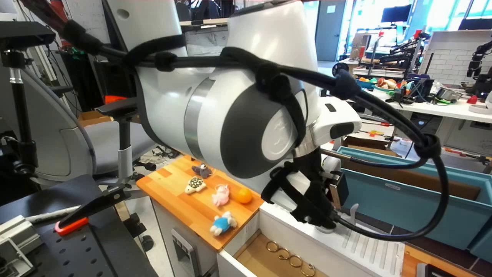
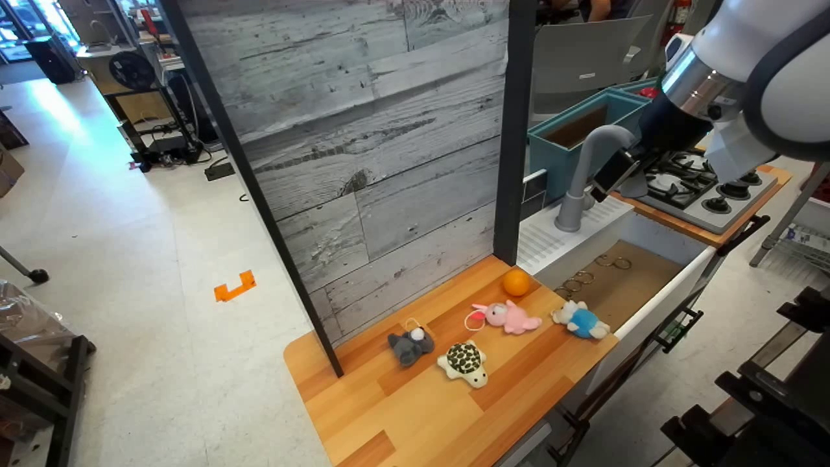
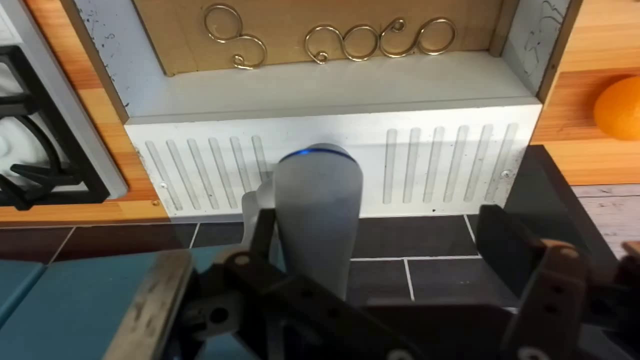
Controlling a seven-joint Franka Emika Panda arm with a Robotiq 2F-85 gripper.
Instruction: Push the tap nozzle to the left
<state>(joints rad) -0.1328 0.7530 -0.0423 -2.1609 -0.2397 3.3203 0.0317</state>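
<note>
The tap nozzle [image 2: 603,135] is a grey curved spout on an upright faucet column [image 2: 572,206] in an exterior view. Its end passes behind my gripper [image 2: 606,181], and a grey tip shows below the fingers. In the wrist view the nozzle [image 3: 320,200] stands between the fingers of my open gripper [image 3: 377,225]. It is close beside the left finger, with a wide gap to the right finger. I cannot tell if the left finger touches it. In an exterior view the faucet base [image 1: 326,229] shows, while the gripper hides the nozzle.
A white ribbed ledge [image 3: 450,165] and a sink box [image 3: 325,90] with brass rings lie in front. A stove [image 2: 694,188] stands beside it. Teal bins [image 1: 399,196] stand behind. A wooden counter [image 2: 415,421] holds an orange [image 2: 517,283] and several plush toys beside a wood-look panel [image 2: 376,130].
</note>
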